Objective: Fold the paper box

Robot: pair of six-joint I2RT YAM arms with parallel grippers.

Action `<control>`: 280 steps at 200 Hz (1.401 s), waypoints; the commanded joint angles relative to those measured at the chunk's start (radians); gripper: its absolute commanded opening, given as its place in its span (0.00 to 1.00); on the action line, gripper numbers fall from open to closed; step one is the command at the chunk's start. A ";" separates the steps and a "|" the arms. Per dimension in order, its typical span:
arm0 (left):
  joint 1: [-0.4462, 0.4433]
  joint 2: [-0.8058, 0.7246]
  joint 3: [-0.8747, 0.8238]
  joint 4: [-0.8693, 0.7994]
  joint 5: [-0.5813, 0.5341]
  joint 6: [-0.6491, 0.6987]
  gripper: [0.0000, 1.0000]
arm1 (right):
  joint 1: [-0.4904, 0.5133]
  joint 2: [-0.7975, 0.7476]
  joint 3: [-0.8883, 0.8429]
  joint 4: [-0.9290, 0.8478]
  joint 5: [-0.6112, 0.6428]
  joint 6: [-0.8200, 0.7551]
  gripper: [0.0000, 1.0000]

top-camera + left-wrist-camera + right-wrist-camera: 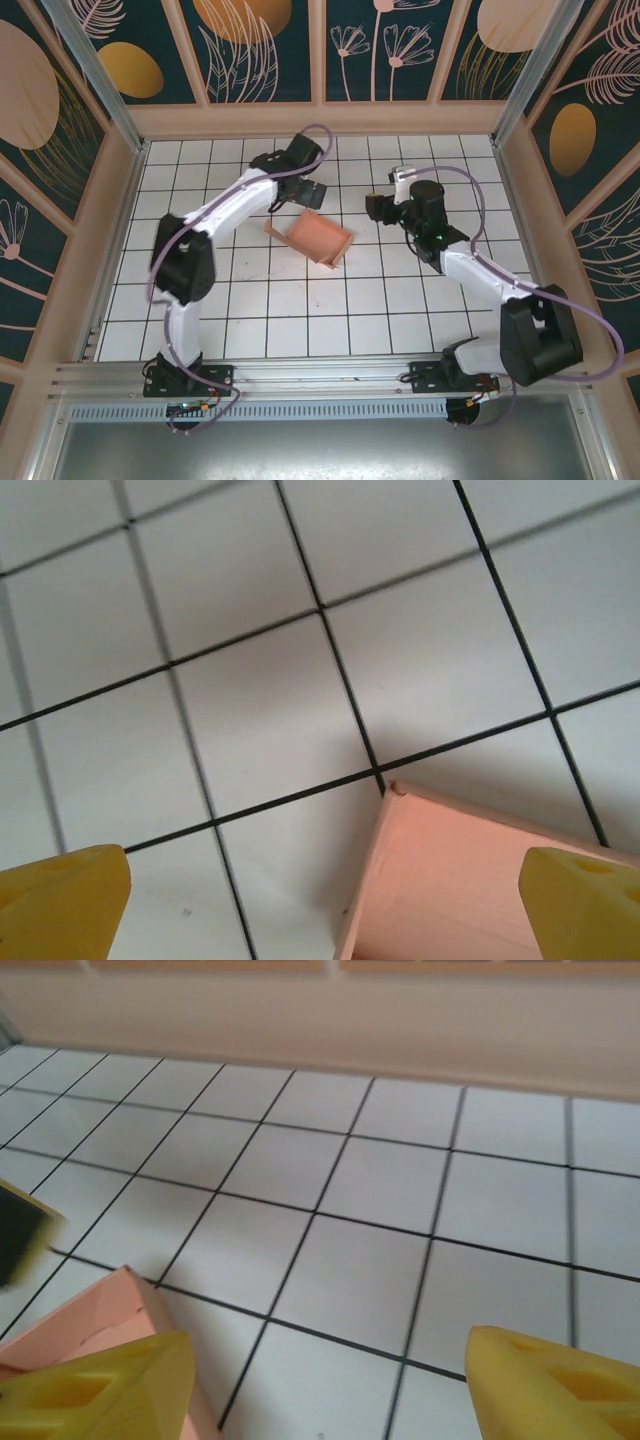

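The paper box (316, 238) is a salmon-pink shallow open box lying askew on the white tiled floor between the two arms. My left gripper (306, 192) hovers just behind its far left side. In the left wrist view that gripper (325, 910) stands wide open, its yellow fingertips (60, 905) far apart, with a corner of the box (470, 880) below and between them, untouched. My right gripper (377, 207) is to the right of the box. It is open (330, 1390) over bare tile, the box's corner (90, 1310) beside its left finger.
The tiled floor (300, 310) is ringed by a low wooden wall (320, 118) at the back and on both sides. Aluminium posts (95, 75) rise at the back corners. Open tiles stretch in front of the box.
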 commanded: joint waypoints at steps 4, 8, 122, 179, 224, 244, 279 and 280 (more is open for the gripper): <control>0.041 -0.243 -0.257 0.391 -0.042 -0.098 0.99 | 0.079 0.101 0.096 -0.098 -0.064 -0.045 0.73; 0.042 -0.283 -0.302 0.430 -0.049 -0.105 0.99 | 0.095 0.122 0.110 -0.108 -0.052 -0.053 0.74; 0.055 -0.595 -0.639 0.667 -0.065 -0.157 0.99 | 0.174 0.551 0.432 -0.286 0.184 0.060 0.71; 0.054 -0.532 -0.616 0.693 -0.017 -0.146 0.99 | -0.015 0.362 0.212 -0.246 0.176 0.219 0.70; 0.054 -0.491 -0.609 0.721 0.026 -0.145 0.99 | -0.099 0.135 0.018 -0.111 0.063 0.215 0.70; 0.054 -0.492 -0.620 0.739 0.008 -0.173 0.99 | -0.112 0.183 0.050 -0.160 0.048 0.195 0.70; 0.060 -0.594 -0.765 0.674 -0.187 -0.362 0.99 | -0.075 0.300 0.139 -0.215 -0.022 0.134 0.70; 0.061 -0.600 -0.774 0.673 -0.190 -0.366 0.99 | -0.073 0.304 0.142 -0.216 -0.022 0.132 0.70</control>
